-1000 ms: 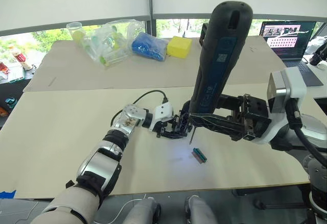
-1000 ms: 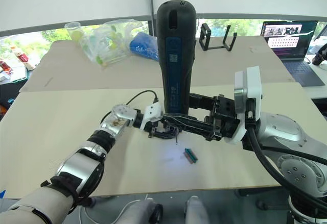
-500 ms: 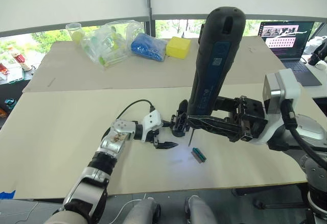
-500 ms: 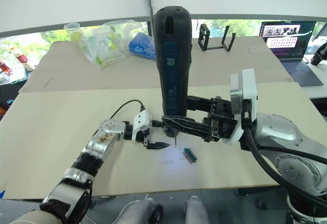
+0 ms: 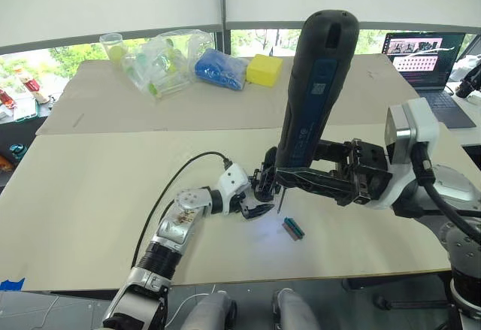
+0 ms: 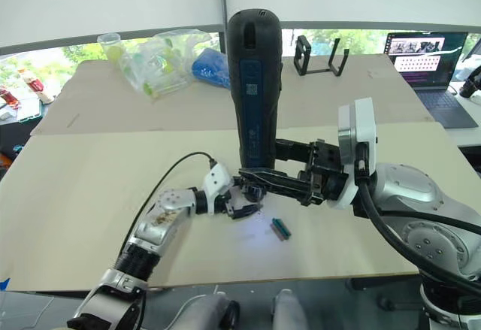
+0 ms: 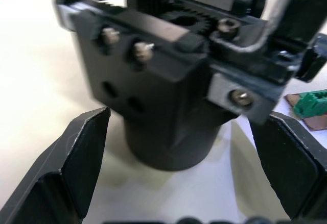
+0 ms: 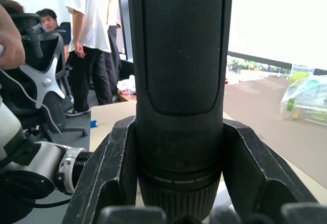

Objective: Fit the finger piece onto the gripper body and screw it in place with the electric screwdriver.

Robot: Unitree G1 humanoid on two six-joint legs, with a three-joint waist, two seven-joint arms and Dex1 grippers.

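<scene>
- Beige worktop (image 5: pixel 90 195) carries everything, with clutter toward its far edge.
- Near the front edge, my left gripper (image 5: pixel 252 208) stands open around the gripper body (image 7: pixel 168 81).
- My right gripper (image 6: pixel 259 180) clamps the electric screwdriver (image 5: pixel 312 89) upright; I should seat the bit squarely before driving.

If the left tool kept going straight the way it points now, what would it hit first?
Most likely the small black blocky plastic gripper body, which sits directly ahead between the open left tool's fingers; the remaining gap is hard to judge.
</scene>
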